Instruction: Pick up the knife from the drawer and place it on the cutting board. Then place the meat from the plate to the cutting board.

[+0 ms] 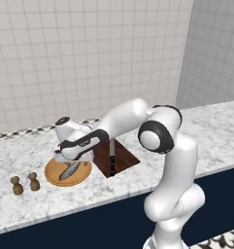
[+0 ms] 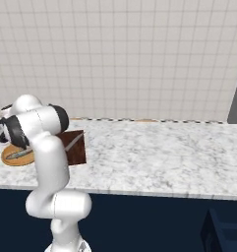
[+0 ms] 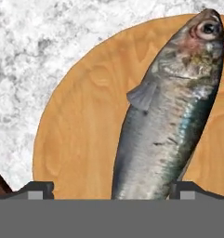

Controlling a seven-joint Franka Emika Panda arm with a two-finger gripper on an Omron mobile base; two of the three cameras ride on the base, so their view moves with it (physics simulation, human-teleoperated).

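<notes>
Meat (image 3: pixel 169 116) is lying on the plate (image 3: pixel 81 130) between your gripper's (image 3: pixel 111 190) wide-open fingertips: you're seeing a slender silver-grey fish, tail nearest you.

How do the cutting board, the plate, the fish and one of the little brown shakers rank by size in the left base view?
1. cutting board, though the arm covers part of it
2. plate, close to the board
3. fish
4. shaker
</notes>
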